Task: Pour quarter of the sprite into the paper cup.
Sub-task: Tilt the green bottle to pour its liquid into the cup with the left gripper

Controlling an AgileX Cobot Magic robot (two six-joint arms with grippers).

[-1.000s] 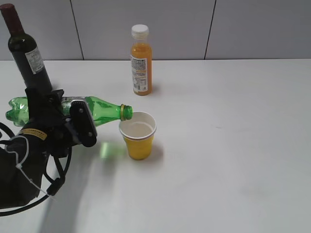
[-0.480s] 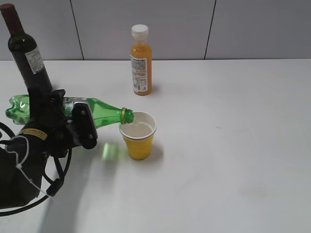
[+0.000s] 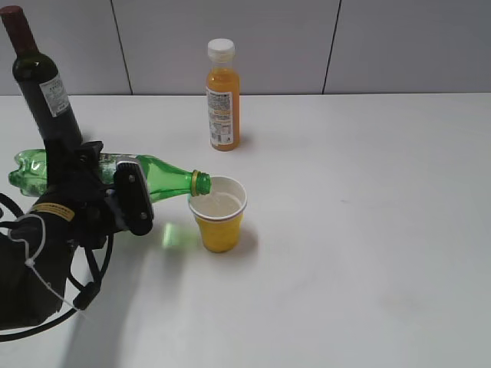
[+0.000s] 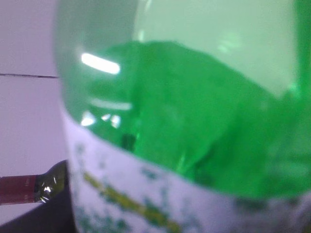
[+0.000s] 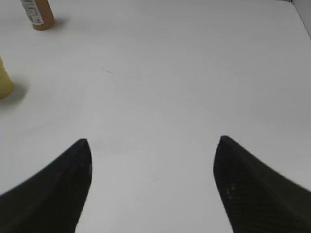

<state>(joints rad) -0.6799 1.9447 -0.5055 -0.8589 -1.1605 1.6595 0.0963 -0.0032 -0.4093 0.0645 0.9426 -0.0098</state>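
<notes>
The sprite [image 3: 161, 178] is a green plastic bottle held almost level, neck pointing right and slightly down. Its capless mouth sits over the left rim of the paper cup [image 3: 219, 222], a small yellow cup with a white inside and liquid in it. My left gripper [image 3: 107, 195] is shut on the sprite's labelled middle. The left wrist view is filled by the blurred sprite [image 4: 194, 121] and its white label. My right gripper [image 5: 153, 145] is open and empty above bare table; it does not show in the exterior view. The cup's edge [image 5: 4, 82] shows at the far left there.
A dark wine bottle [image 3: 42, 84] stands at the back left, close behind my left arm; its neck [image 4: 29, 187] shows in the left wrist view. An orange juice bottle [image 3: 222, 96] with a white cap stands behind the cup, also in the right wrist view [image 5: 38, 12].
The sprite's mouth has dipped slightly over the cup's left rim. The cup and the other bottles have not moved.
</notes>
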